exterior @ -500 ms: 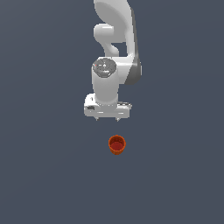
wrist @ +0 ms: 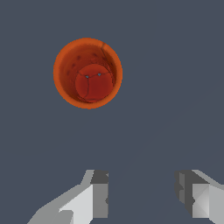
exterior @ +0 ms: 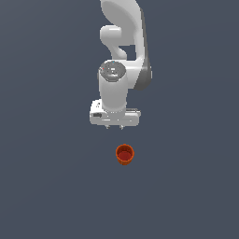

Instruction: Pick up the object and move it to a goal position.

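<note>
Wrist view shows the gripper with fingers spread, holding nothing; the cup sits upright on the bare gray floor, apart from it. Grasp, lift and carry all remain.

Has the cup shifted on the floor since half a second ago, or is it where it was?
No. In the exterior view the cup sits at the same spot as before, below the gripper, whose fingers have drawn closer together. Nothing touches the cup.
</note>
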